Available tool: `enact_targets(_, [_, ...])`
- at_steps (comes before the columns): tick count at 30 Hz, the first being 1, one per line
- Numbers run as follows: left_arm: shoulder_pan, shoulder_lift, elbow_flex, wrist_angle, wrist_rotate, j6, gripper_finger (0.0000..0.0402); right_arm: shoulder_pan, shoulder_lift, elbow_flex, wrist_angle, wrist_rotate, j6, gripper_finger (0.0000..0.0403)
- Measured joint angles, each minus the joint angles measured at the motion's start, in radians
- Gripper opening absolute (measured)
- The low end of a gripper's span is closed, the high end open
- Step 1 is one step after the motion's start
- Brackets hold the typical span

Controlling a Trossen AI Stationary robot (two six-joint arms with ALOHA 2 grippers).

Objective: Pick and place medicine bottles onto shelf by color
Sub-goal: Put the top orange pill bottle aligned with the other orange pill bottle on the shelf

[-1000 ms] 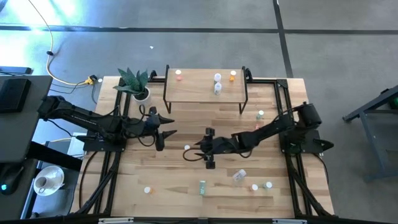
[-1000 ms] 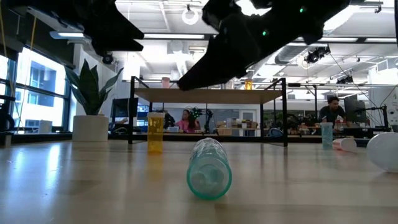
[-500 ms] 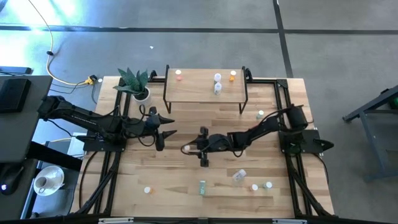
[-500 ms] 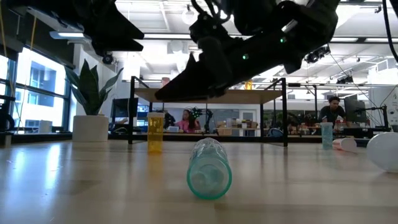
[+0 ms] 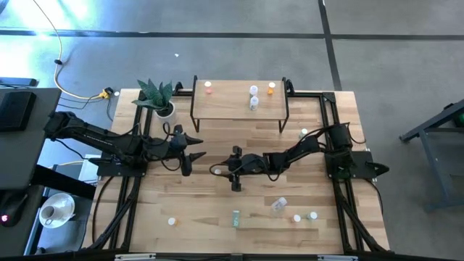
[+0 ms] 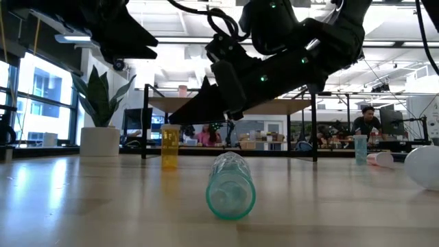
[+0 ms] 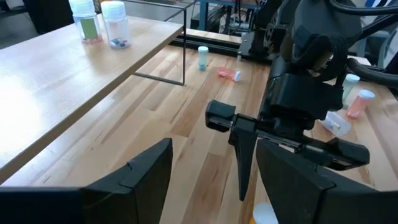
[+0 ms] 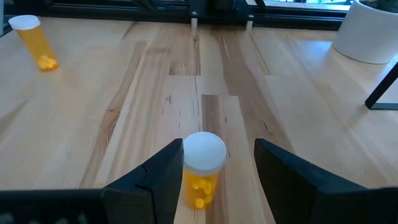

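Right end effector (image 8: pixel 214 180), fingers spread and empty, straddles upright orange bottle (image 8: pixel 202 168) mid-bench; it should settle lower, centred below the cap, before pinching; left end effector (image 7: pixel 211 180) waits spread nearby.

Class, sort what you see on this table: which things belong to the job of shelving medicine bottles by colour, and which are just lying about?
Belongs to the job:
- small orange white-capped medicine bottle between the open right gripper's fingers
- low light-wood shelf
- green bottle lying on its side

Just lying about:
- potted plant in a white pot
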Motion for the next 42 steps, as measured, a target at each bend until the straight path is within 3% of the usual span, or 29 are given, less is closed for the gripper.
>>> enact_targets(42, [0.002,0.000,-0.001,-0.002,0.000,0.003,0.0223,0.000,0.054,0.000,0.084,-0.046,0.025,0.0190])
